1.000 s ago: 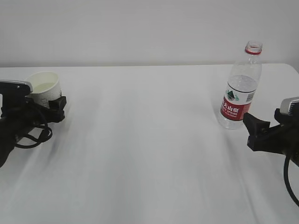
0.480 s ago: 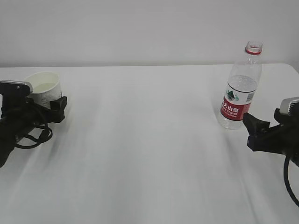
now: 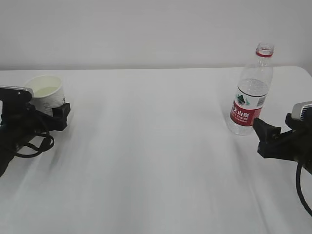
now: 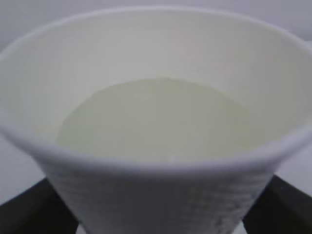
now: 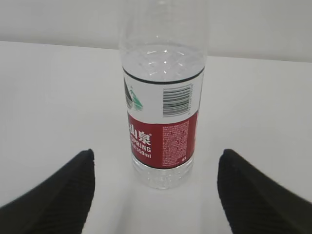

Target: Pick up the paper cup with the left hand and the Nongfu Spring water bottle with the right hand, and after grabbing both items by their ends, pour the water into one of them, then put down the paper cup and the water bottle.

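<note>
1. The left hand [image 3: 62,111] has barely moved since a second ago; its jaws now stand wide beside the paper cup [image 3: 46,92], which rests on the table [image 3: 156,146] with pale water [image 4: 156,117] inside. The release looks complete.
2. The Nongfu Spring water bottle [image 3: 251,92] stands uncapped at right.
3. The right hand [image 3: 265,132] waits spread, just short of the bottle.
4. The cup's base is cropped from the wrist view.
</note>
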Controlling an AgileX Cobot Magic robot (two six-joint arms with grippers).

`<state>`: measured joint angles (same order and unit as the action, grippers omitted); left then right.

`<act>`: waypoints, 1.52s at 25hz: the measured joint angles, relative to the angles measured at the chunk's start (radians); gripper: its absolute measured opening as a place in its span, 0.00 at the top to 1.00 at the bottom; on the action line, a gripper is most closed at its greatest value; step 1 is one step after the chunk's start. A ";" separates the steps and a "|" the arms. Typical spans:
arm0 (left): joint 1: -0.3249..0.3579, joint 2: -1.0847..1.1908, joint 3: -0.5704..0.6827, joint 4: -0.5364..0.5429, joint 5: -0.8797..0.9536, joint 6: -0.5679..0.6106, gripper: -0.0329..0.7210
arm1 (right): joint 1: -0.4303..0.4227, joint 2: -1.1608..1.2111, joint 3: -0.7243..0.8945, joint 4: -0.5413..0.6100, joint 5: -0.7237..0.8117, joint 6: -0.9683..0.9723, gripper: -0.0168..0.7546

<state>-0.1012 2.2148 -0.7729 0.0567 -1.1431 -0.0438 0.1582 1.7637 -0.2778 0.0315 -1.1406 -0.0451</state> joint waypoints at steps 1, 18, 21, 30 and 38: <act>0.000 0.000 0.002 0.000 0.000 0.000 0.04 | 0.000 0.000 0.000 -0.002 0.000 0.000 0.21; 0.000 -0.048 0.074 0.016 0.000 0.000 0.04 | 0.000 0.000 0.000 -0.002 0.000 0.000 0.21; 0.000 -0.063 0.096 0.016 0.000 0.000 0.04 | 0.000 0.000 0.000 -0.002 0.000 0.000 0.21; 0.000 -0.108 0.179 0.003 0.000 0.000 0.04 | 0.000 0.000 0.000 -0.004 0.000 0.000 0.21; 0.000 -0.215 0.270 -0.006 -0.001 0.000 0.04 | 0.000 0.000 0.000 -0.009 0.000 0.000 0.21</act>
<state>-0.1012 1.9994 -0.5030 0.0503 -1.1445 -0.0438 0.1582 1.7637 -0.2778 0.0221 -1.1406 -0.0451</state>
